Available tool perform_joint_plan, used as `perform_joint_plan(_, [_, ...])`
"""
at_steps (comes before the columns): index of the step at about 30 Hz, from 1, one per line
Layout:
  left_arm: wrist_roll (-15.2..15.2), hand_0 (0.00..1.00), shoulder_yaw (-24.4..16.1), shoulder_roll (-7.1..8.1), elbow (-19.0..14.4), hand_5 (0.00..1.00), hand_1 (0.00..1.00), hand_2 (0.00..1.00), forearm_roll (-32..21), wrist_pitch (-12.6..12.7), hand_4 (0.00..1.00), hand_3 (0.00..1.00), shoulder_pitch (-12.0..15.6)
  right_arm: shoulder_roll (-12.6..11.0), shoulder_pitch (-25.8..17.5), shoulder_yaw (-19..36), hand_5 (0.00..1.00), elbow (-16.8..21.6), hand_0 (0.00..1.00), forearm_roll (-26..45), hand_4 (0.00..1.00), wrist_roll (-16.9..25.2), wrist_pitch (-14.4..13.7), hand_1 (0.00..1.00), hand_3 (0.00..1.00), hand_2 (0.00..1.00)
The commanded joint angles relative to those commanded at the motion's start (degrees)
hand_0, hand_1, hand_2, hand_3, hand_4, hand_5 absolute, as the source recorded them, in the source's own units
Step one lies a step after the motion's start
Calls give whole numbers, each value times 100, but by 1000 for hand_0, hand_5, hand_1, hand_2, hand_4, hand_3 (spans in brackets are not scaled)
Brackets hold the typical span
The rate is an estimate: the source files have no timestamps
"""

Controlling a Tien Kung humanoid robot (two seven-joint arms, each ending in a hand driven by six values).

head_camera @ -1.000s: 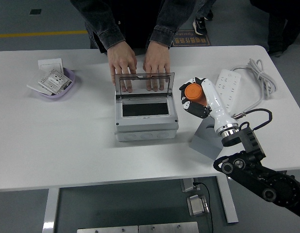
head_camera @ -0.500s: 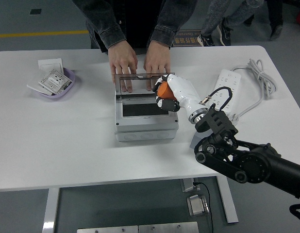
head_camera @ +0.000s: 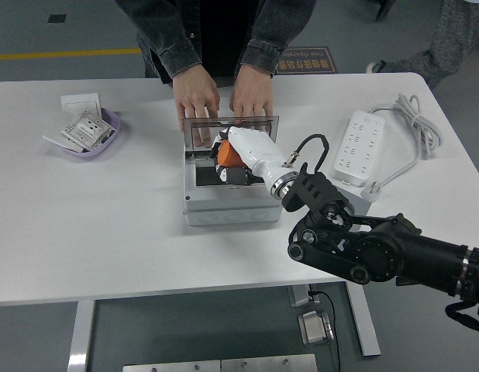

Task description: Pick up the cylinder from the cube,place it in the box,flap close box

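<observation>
My right hand (head_camera: 226,159), white with black fingers, is curled around the orange cylinder (head_camera: 228,156) and holds it over the open mouth of the grey box (head_camera: 233,208) at the table's middle. The box's clear flap lid (head_camera: 259,128) stands up at the back. A person at the far side presses both hands (head_camera: 194,99) on the table behind the lid. My black right arm (head_camera: 363,248) reaches in from the lower right and covers the grey cube. My left arm is out of view.
A purple bowl (head_camera: 108,139) with paper packets sits at the far left. A white power strip (head_camera: 357,144) with its coiled cable (head_camera: 414,124) lies at the right. The table's near edge runs along the bottom.
My right hand has carried the orange cylinder leftward, from above the cube at the right to over the box's opening. The person's hands have stayed behind the lid.
</observation>
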Motion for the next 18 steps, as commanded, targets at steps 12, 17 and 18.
perform_joint_plan(12, [74,665,-162,-10,0,204,697,630,226,-41,721,627,-28,339,428,-698,198,-710,55,646,229,212,-24,109,325,273])
perform_joint_plan(17, [119,665,-280,-16,0,202,696,630,359,-59,721,627,-21,423,483,-762,203,-905,68,734,230,290,44,118,337,276])
perform_joint_plan(18, [125,665,-297,-17,0,202,696,630,379,-61,721,627,-19,422,491,-746,203,-919,68,727,230,303,70,118,337,276])
